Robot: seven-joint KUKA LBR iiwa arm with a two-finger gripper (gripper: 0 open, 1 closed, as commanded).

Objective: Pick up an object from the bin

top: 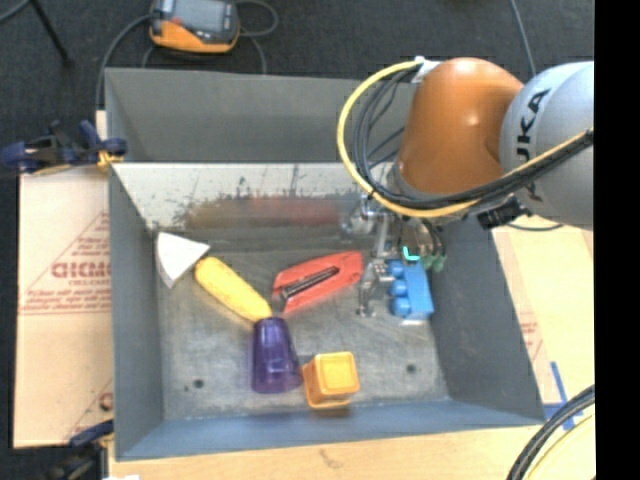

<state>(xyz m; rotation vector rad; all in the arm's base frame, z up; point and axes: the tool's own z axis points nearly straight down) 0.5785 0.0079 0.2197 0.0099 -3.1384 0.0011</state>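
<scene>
Grey bin (135, 318), six single things; blue block (413, 294) just beside jaws, their gap indiscernible.

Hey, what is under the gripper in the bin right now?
The gripper hangs between the right end of a red tool and a blue block, over grey bin floor. Whatever lies directly beneath it is covered by the arm.
</scene>
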